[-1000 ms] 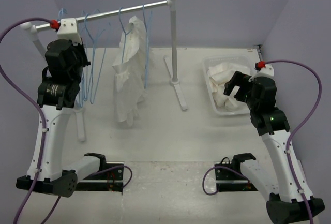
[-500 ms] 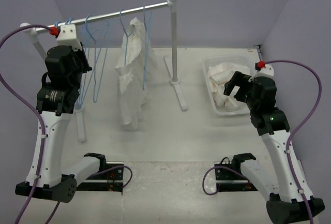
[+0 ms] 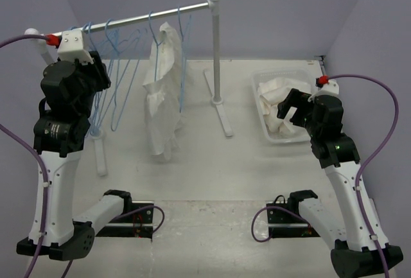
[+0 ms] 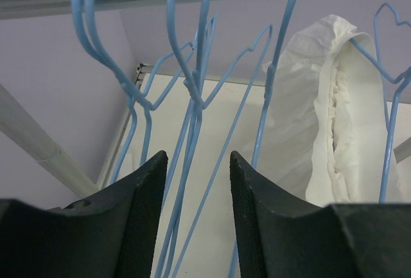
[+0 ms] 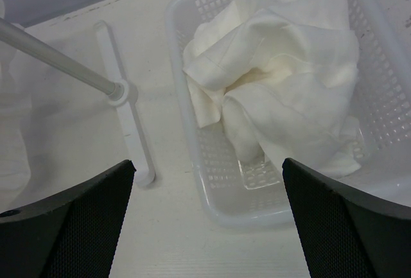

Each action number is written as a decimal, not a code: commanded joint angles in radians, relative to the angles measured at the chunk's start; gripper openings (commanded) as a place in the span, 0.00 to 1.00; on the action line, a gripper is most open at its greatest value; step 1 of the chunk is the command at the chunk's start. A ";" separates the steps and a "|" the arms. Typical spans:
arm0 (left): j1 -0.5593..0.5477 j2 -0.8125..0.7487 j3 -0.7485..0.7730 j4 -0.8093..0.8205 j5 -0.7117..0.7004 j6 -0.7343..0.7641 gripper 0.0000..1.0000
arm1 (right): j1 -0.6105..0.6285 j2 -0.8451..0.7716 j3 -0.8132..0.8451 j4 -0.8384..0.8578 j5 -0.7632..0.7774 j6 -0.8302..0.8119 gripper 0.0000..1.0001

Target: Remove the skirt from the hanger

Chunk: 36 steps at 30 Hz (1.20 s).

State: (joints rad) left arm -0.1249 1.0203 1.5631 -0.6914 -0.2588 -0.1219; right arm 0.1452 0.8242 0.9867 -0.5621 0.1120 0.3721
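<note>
The skirt [image 3: 277,92], a broad crumpled white cloth, lies loose in the clear plastic basket [image 3: 262,76], off any hanger. It fills most of the basket in the right wrist view [image 5: 282,79]. My right gripper [image 3: 290,108] hangs open and empty well above the table, by the basket. My left gripper [image 3: 97,78] is up at the rail [image 3: 141,15], open, among several bare blue wire hangers [image 3: 122,66]. In the left wrist view [image 4: 196,156] hanger wires [image 4: 192,98] pass through the gap between its fingers, unclamped.
A longer, narrower white garment [image 3: 160,98] hangs from a blue hanger at the rail's middle, right of the bare hangers [image 4: 334,130]. The rack's white post [image 3: 216,47] and foot bar [image 3: 223,117] stand between it and the basket. Purple walls close in both sides.
My left arm has shifted slightly to the left at the rail. The bare hangers have swung left with it, and the hanging garment has settled. The right arm has not moved.
</note>
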 commanded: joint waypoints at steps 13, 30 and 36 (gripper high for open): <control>0.001 -0.074 0.150 -0.166 -0.089 -0.048 1.00 | 0.004 -0.011 0.012 0.005 -0.025 -0.016 0.99; 0.001 0.106 0.298 -0.091 0.098 -0.053 1.00 | 0.004 -0.014 0.006 0.011 -0.054 -0.013 0.99; 0.001 0.158 0.299 0.012 0.152 -0.042 0.89 | 0.004 -0.008 0.009 0.004 -0.044 -0.015 0.99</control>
State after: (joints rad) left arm -0.1249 1.1851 1.8416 -0.7700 -0.1482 -0.1730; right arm 0.1452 0.8169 0.9867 -0.5621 0.0788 0.3721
